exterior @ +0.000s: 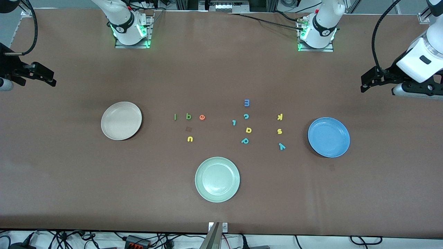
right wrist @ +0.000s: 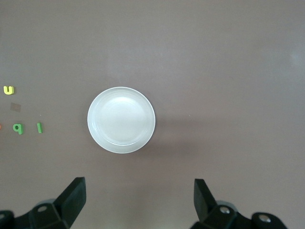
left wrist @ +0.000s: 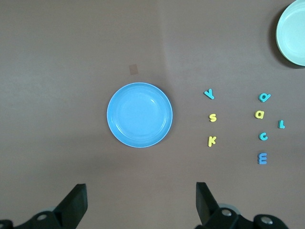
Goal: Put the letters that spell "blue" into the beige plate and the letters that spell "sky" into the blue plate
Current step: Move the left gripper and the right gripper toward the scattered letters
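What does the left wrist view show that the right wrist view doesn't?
Only the left wrist view shows the blue plate, the yellow "s", yellow "k" and teal "y" beside it, more loose letters, and an edge of the pale green plate. Only the right wrist view shows the beige plate, with the yellow "u", green "b" and dark green "l" nearby. Both show the brown table and that arm's own open gripper: left gripper, right gripper.

Three plates: beige plate (exterior: 121, 120), blue plate (exterior: 328, 137), pale green plate (exterior: 217, 179). Twelve foam letters: four yellow, u (exterior: 190, 139), a (exterior: 248, 130), k (exterior: 280, 117), s (exterior: 279, 131); four teal, c (exterior: 246, 116), l-like piece (exterior: 234, 122), p (exterior: 245, 140), y (exterior: 282, 146); two green, l (exterior: 175, 117), b (exterior: 188, 116); one orange e (exterior: 202, 117); one blue m (exterior: 246, 102). Two grippers: left gripper (left wrist: 140, 202), right gripper (right wrist: 139, 200).
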Tool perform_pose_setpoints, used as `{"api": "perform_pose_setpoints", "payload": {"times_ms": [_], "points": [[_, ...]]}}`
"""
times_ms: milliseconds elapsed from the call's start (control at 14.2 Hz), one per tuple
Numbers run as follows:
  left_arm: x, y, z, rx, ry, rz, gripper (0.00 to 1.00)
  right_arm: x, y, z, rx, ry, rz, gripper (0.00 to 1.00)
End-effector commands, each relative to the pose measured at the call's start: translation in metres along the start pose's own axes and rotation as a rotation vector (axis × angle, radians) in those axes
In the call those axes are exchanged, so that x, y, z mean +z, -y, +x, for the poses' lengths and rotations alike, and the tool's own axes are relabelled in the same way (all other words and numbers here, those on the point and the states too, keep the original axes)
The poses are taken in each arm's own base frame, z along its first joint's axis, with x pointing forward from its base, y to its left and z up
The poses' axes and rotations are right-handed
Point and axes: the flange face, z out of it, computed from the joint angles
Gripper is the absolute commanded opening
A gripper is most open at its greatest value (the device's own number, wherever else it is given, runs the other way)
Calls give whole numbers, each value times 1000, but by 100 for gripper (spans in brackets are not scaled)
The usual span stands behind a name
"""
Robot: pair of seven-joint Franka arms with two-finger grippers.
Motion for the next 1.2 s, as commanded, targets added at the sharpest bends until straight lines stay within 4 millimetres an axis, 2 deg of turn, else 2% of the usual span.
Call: {"api": "perform_pose_setpoints", "payload": {"times_ms": [0,492,1125], "points": [[-7,-2,2,12,4,-20,100,-3,-1,-6,-10,-1,-12,100],[-7,1,2,7,4,-21,100,-6,4,-11,-20,28,-10,100],[-6,0,1,10,13,-20,100,15,3,-1,-16,78,0,100]]}}
